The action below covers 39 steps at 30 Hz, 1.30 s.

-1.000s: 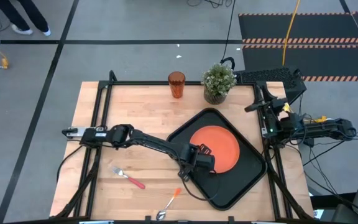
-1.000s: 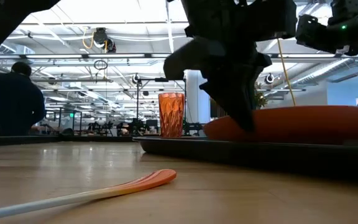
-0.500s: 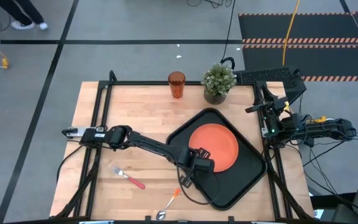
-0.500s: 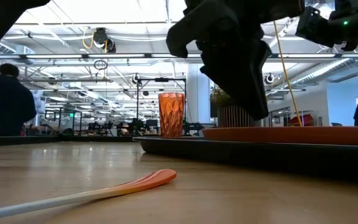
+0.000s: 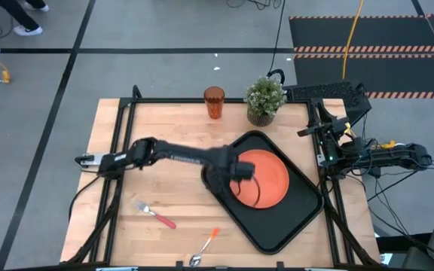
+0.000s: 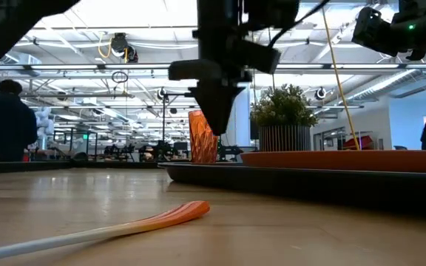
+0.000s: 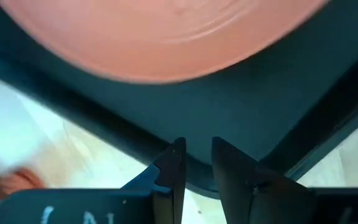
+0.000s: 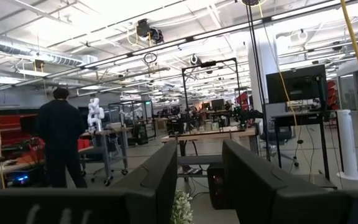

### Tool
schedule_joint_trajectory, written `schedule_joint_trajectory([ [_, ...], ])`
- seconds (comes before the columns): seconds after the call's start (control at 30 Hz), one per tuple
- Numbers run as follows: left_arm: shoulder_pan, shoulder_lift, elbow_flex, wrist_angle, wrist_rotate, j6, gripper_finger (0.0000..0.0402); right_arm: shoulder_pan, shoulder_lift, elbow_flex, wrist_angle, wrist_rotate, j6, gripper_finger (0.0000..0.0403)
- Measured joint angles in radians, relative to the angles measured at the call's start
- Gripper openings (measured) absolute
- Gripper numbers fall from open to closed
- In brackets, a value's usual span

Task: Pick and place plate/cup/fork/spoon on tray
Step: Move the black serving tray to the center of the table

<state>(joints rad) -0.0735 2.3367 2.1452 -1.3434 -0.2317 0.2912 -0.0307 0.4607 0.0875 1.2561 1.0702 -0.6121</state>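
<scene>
Now the left gripper (image 5: 241,170), empty with its fingers nearly together, hovers over the tray's edge beside the plate, nearer the cup (image 5: 214,102) at the table's far edge than the folded right arm.

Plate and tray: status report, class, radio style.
Left gripper empty, above tray edge. Right gripper parked, open. Plate on tray. Nothing blocking.

Both arms are dark, slender and jointed; a black cable loops beside the left gripper (image 5: 236,170).
</scene>
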Motion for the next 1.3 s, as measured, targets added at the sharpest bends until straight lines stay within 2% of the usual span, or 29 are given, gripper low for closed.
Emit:
schedule_joint_trajectory([
  [0.2, 0.152, 0.0, -0.014, 0.002, 0.01, -0.198, 0.0081, 0.0, 0.0, 0.0, -0.001, 0.002, -0.004, 0.0123],
  [0.37, 0.249, 0.0, -0.03, 0.015, 0.149, -0.362, 0.0081, 0.0, 0.0, 0.0, -0.001, 0.002, -0.043, 0.0123],
  [0.5, 0.277, 0.0, -0.07, 0.049, 0.231, -0.326, 0.0081, 0.0, 0.0, 0.0, 0.0, 0.002, -0.066, 0.0123],
  [0.77, 0.212, 0.0, -0.124, 0.189, 0.232, -0.194, 0.0082, -0.001, 0.0, 0.0, 0.004, 0.002, -0.112, 0.0123],
  [1.0, 0.192, 0.0, -0.177, 0.21, 0.109, -0.161, 0.0081, -0.001, 0.0, 0.0, 0.028, -0.001, -0.115, 0.0123],
  [1.17, 0.207, -0.006, -0.271, 0.239, 0.09, -0.201, 0.0081, -0.001, 0.0, 0.0, 0.028, -0.019, -0.115, 0.0123],
  [1.3, 0.208, -0.009, -0.298, 0.246, 0.089, -0.225, 0.0081, -0.001, 0.0, 0.0, 0.028, -0.032, -0.115, 0.0123],
])
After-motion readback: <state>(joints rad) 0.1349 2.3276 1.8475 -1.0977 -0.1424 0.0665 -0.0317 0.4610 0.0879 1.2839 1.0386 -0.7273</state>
